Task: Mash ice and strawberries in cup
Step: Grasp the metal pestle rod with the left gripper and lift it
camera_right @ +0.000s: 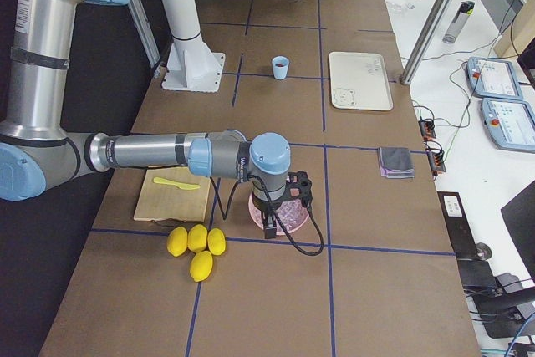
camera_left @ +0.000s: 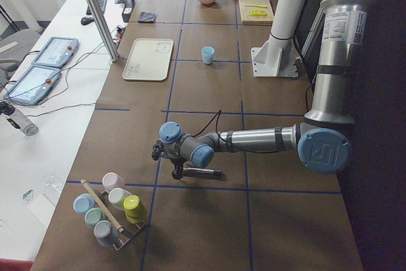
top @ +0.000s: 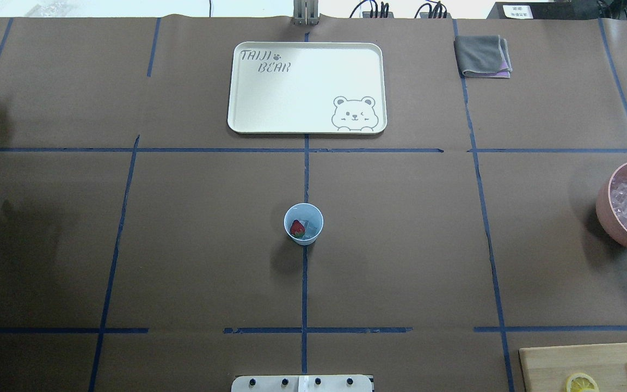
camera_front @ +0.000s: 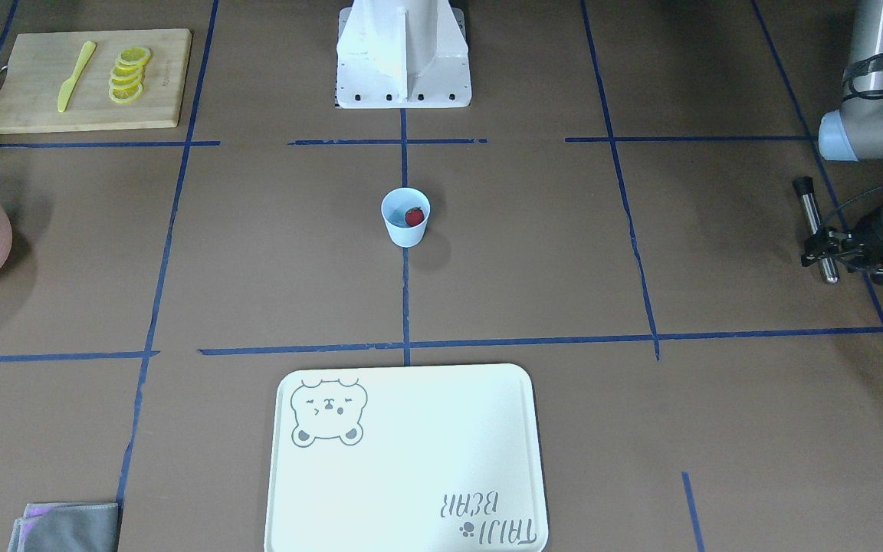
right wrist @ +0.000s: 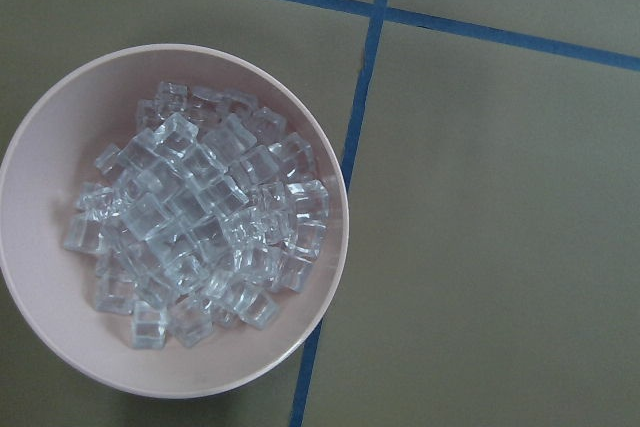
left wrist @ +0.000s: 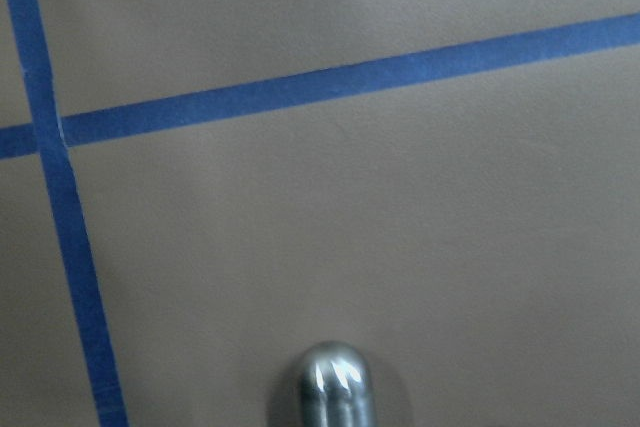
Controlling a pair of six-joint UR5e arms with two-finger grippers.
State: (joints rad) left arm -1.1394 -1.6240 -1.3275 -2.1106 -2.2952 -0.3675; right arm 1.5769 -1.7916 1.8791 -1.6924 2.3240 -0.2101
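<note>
The pale blue cup (camera_front: 405, 222) stands at the table's middle, and also shows in the overhead view (top: 303, 237). The red strawberry (camera_front: 414, 217) lies inside it. The ice (right wrist: 200, 237) fills a pink bowl (right wrist: 40, 347) at the table's right end. My left gripper (camera_front: 823, 250) is open around a metal rod (camera_front: 812, 218) low over the table's left end, far from the cup. The rod's rounded tip (left wrist: 335, 387) shows in the left wrist view. My right gripper (camera_right: 272, 221) hangs over the pink bowl. I cannot tell whether it is open or shut.
A white bear tray (top: 307, 87) lies beyond the cup. A wooden board (camera_front: 89, 80) holds lemon slices (camera_front: 128, 74) and a yellow knife (camera_front: 76, 75). Whole lemons (camera_right: 195, 247), a grey cloth (top: 482, 55), a rack of cups (camera_left: 109, 209) and the robot base (camera_front: 403, 54) are around.
</note>
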